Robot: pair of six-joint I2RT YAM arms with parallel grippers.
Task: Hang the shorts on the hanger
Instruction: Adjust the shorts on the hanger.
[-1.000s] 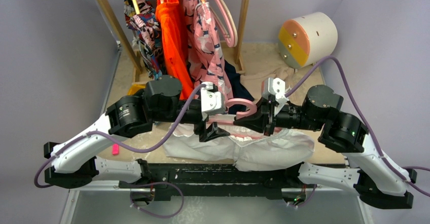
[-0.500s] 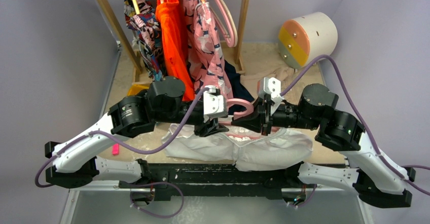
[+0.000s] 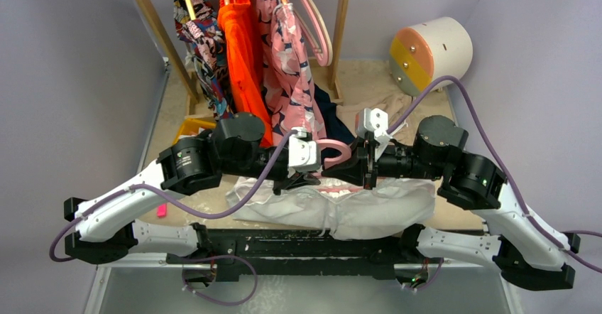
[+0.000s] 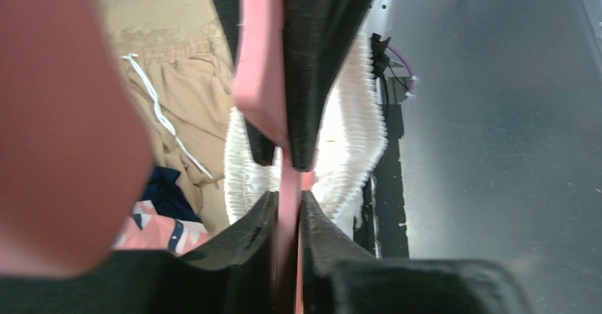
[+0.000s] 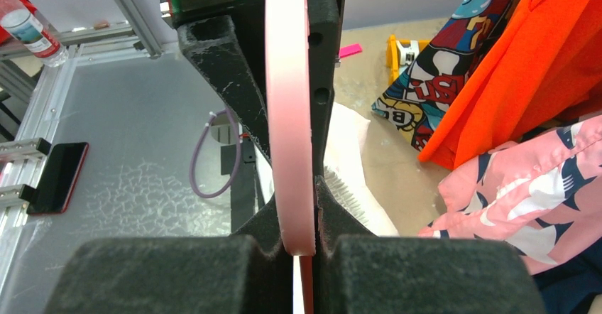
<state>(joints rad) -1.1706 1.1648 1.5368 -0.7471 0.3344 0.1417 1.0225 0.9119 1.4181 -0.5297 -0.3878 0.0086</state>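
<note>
Left claw has closed onto the hanger; right claw clamps it too. Shorts lie beneath both claws, not hung.

A: Left arm: long links in smooth white shells, with black drum-shaped joints between them. A lilac cable runs along it in loose loops.

B: Right arm is the same build. One black joint carries a small green light, and its own lilac cable arcs high.

A: Each wrist carries a boxy white camera housing. Bases are black blocks joined by a black crossbar.

B: The left gripper has matte black fingers with a grainy, foam-like surface, tapering to curved tips. The right gripper has the same fingers, with whitish scuffs showing on the black.
</note>
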